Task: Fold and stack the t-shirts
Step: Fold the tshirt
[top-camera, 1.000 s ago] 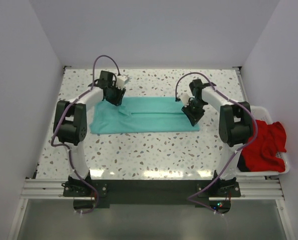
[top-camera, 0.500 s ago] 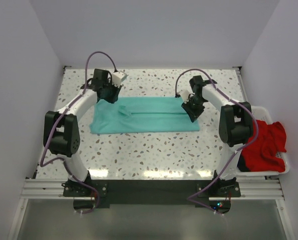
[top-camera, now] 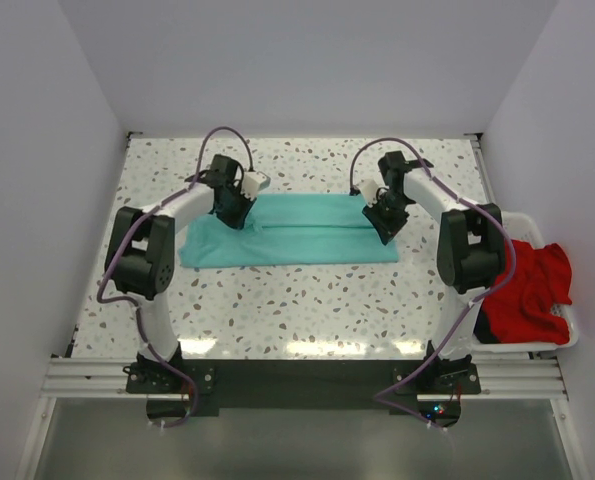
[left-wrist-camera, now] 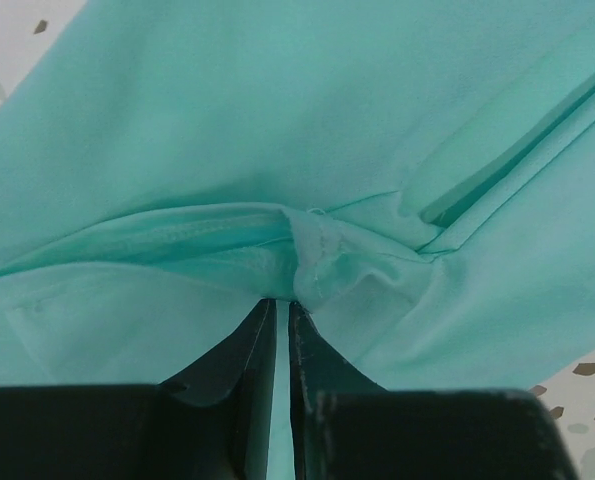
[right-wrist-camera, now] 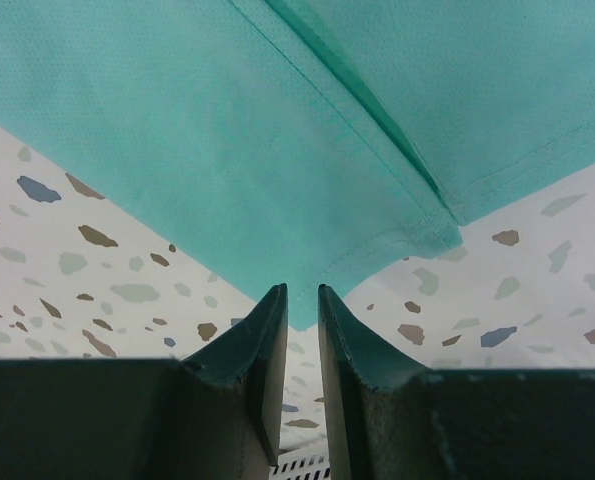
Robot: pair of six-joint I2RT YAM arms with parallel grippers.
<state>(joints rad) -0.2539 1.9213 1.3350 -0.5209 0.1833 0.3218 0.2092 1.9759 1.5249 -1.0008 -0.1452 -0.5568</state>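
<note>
The teal t-shirt (top-camera: 287,230) lies folded into a long flat strip across the middle of the table. My left gripper (top-camera: 235,210) is down on its upper left part. In the left wrist view the jaws (left-wrist-camera: 282,302) are closed to a thin slit on a bunched fold of teal fabric (left-wrist-camera: 322,265). My right gripper (top-camera: 385,224) is at the strip's right end. Its narrow jaws (right-wrist-camera: 300,292) are just above a hemmed corner of the teal shirt (right-wrist-camera: 277,150), with nothing between the tips. The red t-shirt (top-camera: 527,290) lies crumpled in the basket at the right.
The white slatted basket (top-camera: 569,340) stands off the table's right edge, beside the right arm. The speckled tabletop (top-camera: 307,300) runs in front of and behind the shirt. White walls close in the back and sides.
My left gripper lifted away to the upper left, then came back down and right onto the teal shirt's upper left part. The right gripper barely moved. The shirt's outline is unchanged.
</note>
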